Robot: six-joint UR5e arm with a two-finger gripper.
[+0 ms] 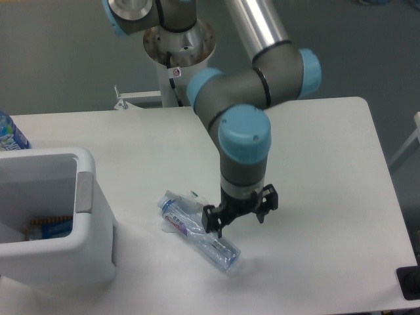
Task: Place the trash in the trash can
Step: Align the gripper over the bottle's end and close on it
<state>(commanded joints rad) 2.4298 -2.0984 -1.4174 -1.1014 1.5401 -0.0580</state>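
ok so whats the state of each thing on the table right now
crushed bottle: flattened, lying on its side on the table, not gripped
crumpled wrapper: loose, tucked against the bottle's upper end
trash can: upright, open-topped, something already inside
end effector: open, still well above the table, coming down toward the bottle
blue-label bottle: at the left edge behind the can, mostly cut off
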